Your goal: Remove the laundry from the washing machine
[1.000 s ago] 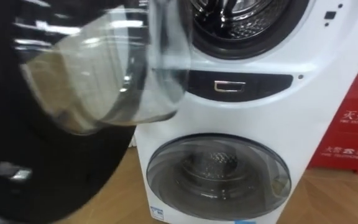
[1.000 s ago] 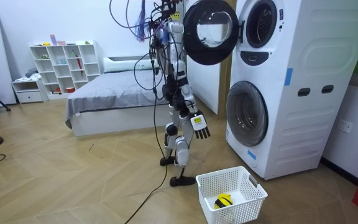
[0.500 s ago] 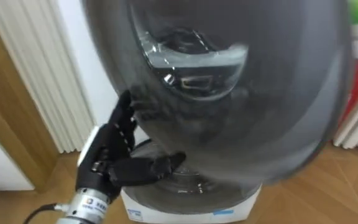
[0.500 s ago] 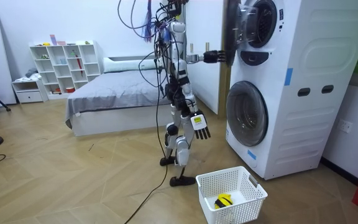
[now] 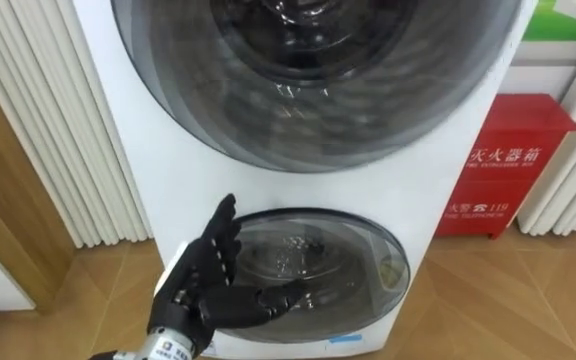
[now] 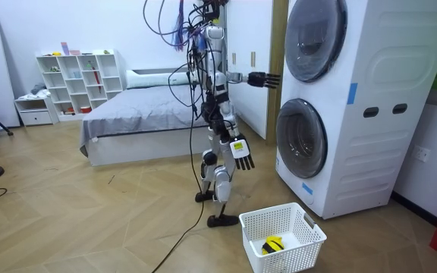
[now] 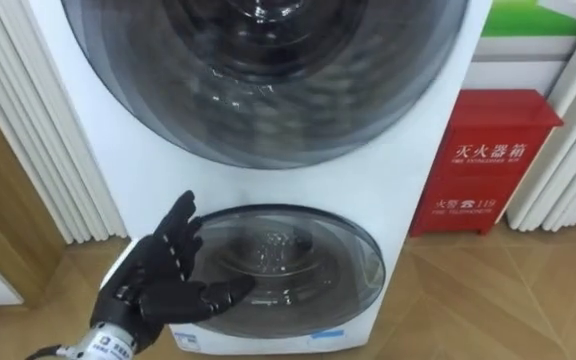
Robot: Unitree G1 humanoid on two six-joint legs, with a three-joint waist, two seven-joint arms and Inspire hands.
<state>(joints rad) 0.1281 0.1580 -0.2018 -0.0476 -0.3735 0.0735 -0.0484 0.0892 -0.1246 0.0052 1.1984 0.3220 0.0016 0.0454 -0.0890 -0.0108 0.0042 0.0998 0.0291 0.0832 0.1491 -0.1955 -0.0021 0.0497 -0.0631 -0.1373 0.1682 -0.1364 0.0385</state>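
Washing machine (image 5: pixel 173 205) stands with both doors closed in the left eye view, the left hand (image 5: pixel 211 280) open and spread before the lower door (image 5: pixel 318 270), while in the room view the right hand (image 6: pixel 243 154) hangs open by the hip and a yellow-black item (image 6: pixel 273 244) lies in the white basket (image 6: pixel 313 236) on the floor near the machine.

We see the white washing machine (image 6: pixel 374 152), two drums stacked — the upper door (image 5: pixel 308 90) and the lower door (image 5: pixel 318 270), both round dark glass, shut. A yellow-and-black item (image 6: pixel 273 244) lies in the white basket (image 6: pixel 310 232) before it.
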